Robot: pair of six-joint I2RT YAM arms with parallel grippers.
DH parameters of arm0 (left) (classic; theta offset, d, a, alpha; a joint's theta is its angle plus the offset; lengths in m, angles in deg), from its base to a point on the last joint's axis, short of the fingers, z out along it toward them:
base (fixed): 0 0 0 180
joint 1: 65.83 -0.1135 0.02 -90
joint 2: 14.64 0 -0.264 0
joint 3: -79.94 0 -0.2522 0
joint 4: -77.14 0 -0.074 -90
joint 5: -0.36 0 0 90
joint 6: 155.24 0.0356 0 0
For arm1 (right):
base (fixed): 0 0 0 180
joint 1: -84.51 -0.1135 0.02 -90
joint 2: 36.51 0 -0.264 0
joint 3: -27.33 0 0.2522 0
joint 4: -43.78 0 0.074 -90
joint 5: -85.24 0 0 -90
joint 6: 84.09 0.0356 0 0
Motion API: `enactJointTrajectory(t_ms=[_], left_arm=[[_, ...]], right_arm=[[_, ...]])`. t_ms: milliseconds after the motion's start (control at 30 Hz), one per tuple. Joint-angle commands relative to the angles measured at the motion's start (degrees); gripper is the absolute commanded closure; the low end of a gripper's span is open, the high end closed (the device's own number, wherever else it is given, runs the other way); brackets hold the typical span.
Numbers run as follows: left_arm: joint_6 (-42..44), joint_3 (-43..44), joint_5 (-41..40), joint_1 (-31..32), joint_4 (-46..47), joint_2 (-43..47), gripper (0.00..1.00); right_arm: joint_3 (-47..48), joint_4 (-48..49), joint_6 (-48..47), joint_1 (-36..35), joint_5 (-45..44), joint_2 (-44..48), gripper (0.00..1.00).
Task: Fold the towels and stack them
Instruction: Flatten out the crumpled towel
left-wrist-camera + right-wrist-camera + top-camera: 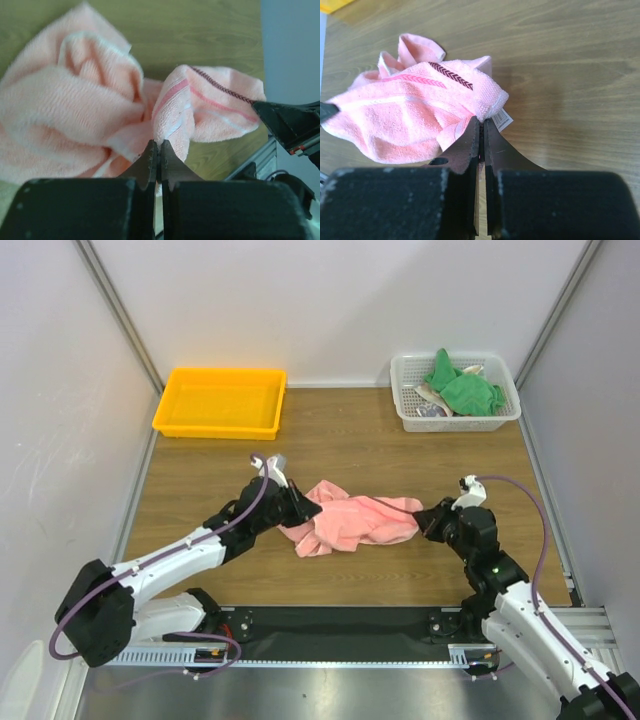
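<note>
Salmon-pink towel (350, 523) lies crumpled on the middle of the tabletop (400, 455), between both arms. The left hand (308, 504) is pressed together, pinching its left edge; the right hand (422, 517) pinches its right corner beside the label. Green towels (462, 390) sit in the white basket (505, 416) at the far right.

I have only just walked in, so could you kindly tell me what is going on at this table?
Both arms are handling the pink towel, which lies crumpled in the middle of the wooden table. The left claw is shut on the towel's left end and the right claw is shut on its right end. The towel is not yet folded. A green towel sits in the white basket at the far right, and the yellow tray stands at the far left.
</note>
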Motion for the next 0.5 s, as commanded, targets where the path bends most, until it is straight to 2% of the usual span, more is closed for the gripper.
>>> enactJointTrajectory(t_ms=[0,67,167,267,367,467], left_arm=[[5.52,5.44,-4.22,0.14,1.29,1.47,1.00],[9.21,9.31,-8.61,0.14,0.50,2.43,1.00],[19.29,15.37,-13.44,0.05,0.05,2.53,1.00],[28.34,21.52,-15.57,-0.30,1.98,1.83,1.00],[36.44,27.85,-16.89,-1.09,5.84,1.03,1.00],[42.86,35.32,-16.64,-3.11,8.66,-0.81,1.00]], right_arm=[[6.04,0.95,-1.17,0.07,-2.80,-0.51,1.00],[9.73,1.21,-2.31,0.24,-4.64,-2.08,1.00],[15.95,1.47,-4.42,0.59,-6.57,-5.24,1.00],[22.80,4.10,-6.97,1.65,-6.93,-9.97,1.00],[29.14,9.72,-10.30,4.10,-4.13,-14.99,1.00],[40.12,12.81,-12.94,7.18,-0.52,-23.25,1.00]])
